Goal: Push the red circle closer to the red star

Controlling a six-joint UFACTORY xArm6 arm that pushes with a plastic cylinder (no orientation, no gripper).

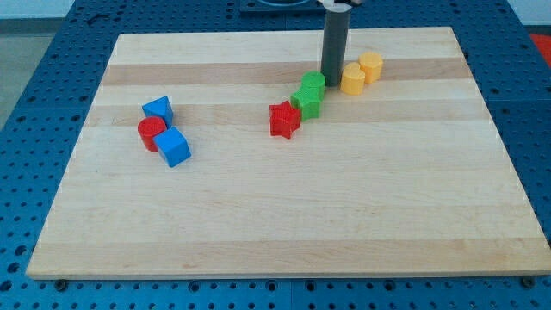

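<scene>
- Camera view: our rod ends in my tip (331, 82), no claw on it, between the green blocks (308, 95) and yellow blocks (353, 78); its top is cut off.
- Red circle (151, 133) sits wedged between two blue blocks (173, 147) at the surface's (258, 224) left, well apart from the red star (284, 120).

Red circle (151, 133), red star (284, 120). Two blue blocks: cube (173, 147), triangle-ish one (158, 109). Two green blocks (312, 85) (306, 102). Two yellow blocks (352, 78) (371, 65). Rod (334, 43) dark grey. Board (284, 207) pale wood with lengthwise grain stripes; surrounding table (52, 52) blue, dotted with holes.
</scene>
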